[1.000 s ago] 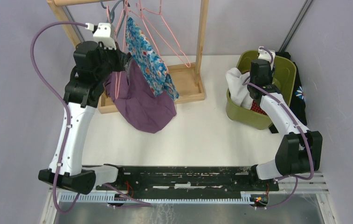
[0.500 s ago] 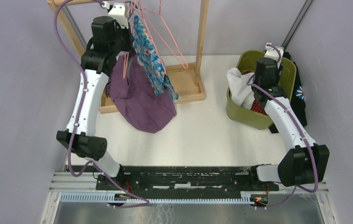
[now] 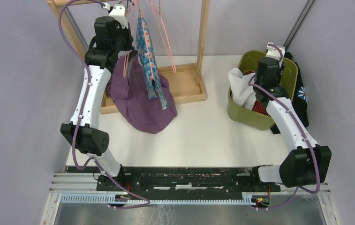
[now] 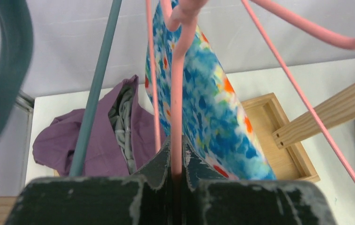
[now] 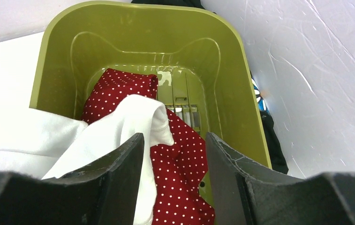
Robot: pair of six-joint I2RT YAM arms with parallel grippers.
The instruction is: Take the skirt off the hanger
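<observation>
1. The left gripper [image 4: 176,165], raised to the far-left corner of the scene, has its jaws pressed together on the thin shaft of a pink wire hanger [image 4: 177,98].
2. The blue floral fabric skirt [image 3: 148,63] hangs from the top of the tall wooden clothes rack [image 3: 202,51], just behind the pinched wire (whether that wire is the one carrying it cannot be told). Its lower end dangles above the rack's base.
3. A slim teal hanger rod [image 4: 95,93] slants just left of the pink one.
4. A crumpled purple garment [image 3: 140,105] lies heaped at the rack's base beneath the skirt, spilling onto the white table [image 3: 203,133].
5. At the far right, the right gripper [image 5: 173,143] hovers over an olive-green plastic basket [image 5: 222,56] with its fingers spread and nothing between them. Below lie a white cloth [image 5: 49,136] and a red cloth with white dots [image 5: 180,164].
</observation>
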